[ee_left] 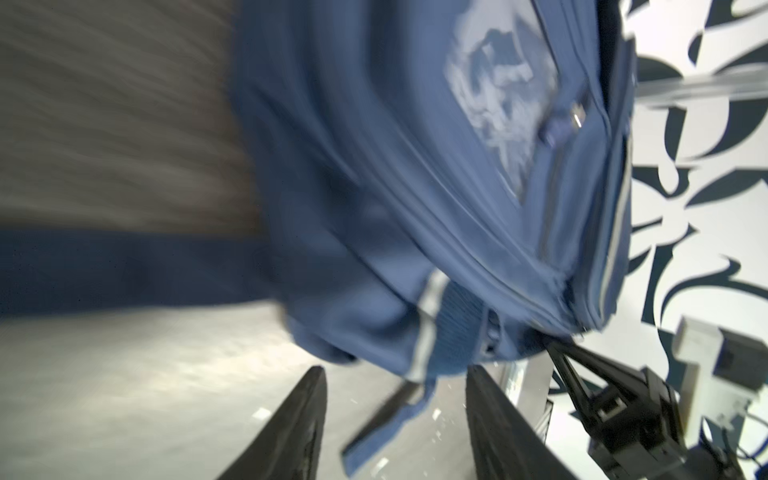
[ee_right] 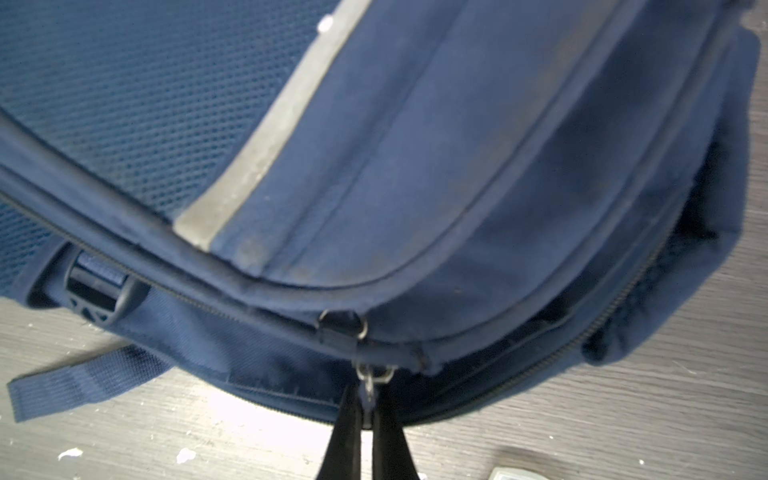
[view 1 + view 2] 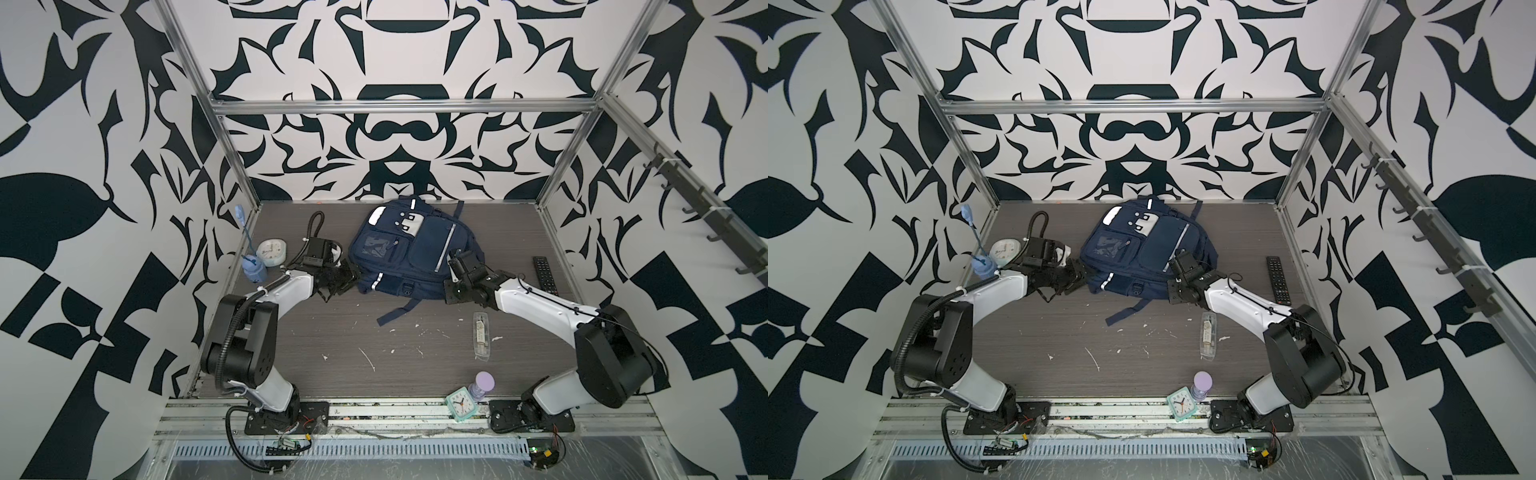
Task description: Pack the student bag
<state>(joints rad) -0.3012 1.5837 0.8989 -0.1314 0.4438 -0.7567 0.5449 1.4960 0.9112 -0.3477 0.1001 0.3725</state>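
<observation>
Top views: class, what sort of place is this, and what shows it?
Likely a robot test cell: left arm and right arm bolted to a rail, patterned walls on an aluminium frame, and a student bag staged on the table.

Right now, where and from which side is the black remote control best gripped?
Grip the remote control across its narrow width, near the middle, coming straight down from above. It lies flat on the table, long and slim, and bare table shows along both long sides, so jaws should fit there.
</observation>
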